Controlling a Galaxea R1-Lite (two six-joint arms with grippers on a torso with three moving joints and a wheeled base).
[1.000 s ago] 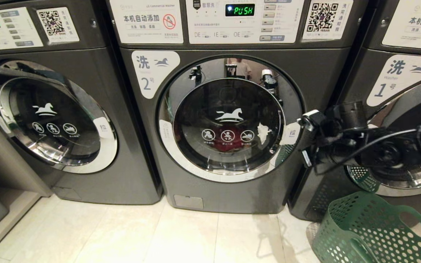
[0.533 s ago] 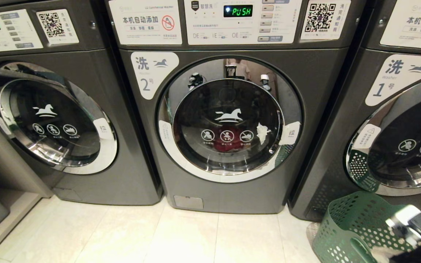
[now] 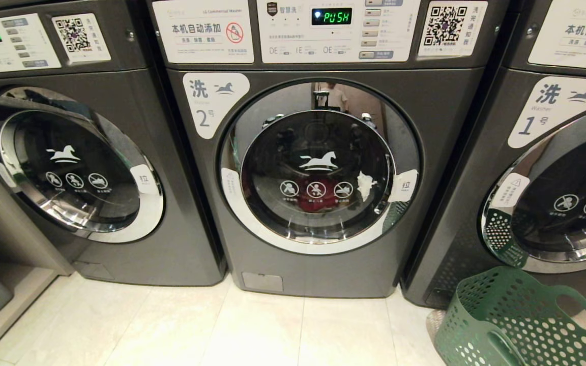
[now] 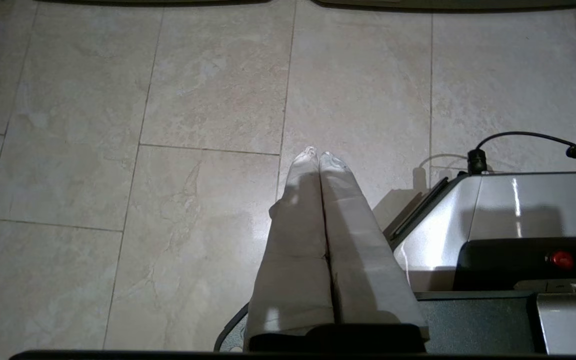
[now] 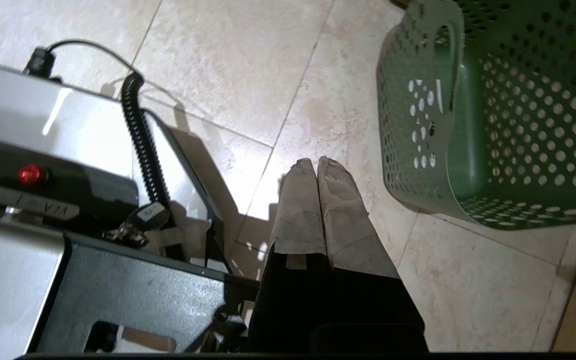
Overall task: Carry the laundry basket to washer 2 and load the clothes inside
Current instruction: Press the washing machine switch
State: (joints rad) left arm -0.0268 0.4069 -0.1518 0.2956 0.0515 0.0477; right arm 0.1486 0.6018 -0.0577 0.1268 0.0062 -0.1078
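Down by the robot's own base, both arms are hung pointing at the tiled floor (image 4: 208, 90), so neither one is seen from the head camera. Left gripper (image 4: 319, 156) is pressed closed with nothing in it, next to the grey base housing (image 4: 518, 200). Right gripper (image 5: 316, 162) is likewise clamped on nothing, parked near the laundry basket (image 5: 493, 125) but not touching it.

The basket is set on the floor at the near right, in front of the washer labelled 1 (image 3: 552, 112) rather than squarely before washer 2 (image 3: 318, 168). It's stood upright, mouth facing up, long axis running roughly from far-left to near-right in the head view, handles on the two long sides. No clothes can be made out inside, what's visible looks empty.

Farther back, washer 2's door is shut, and something red (image 3: 316, 185) can be glimpsed behind the glass. So carrying and loading look pretty much done, judged from that alone. Little seems left, maybe just starting the cycle; PUSH is lit on the display (image 3: 331, 16).
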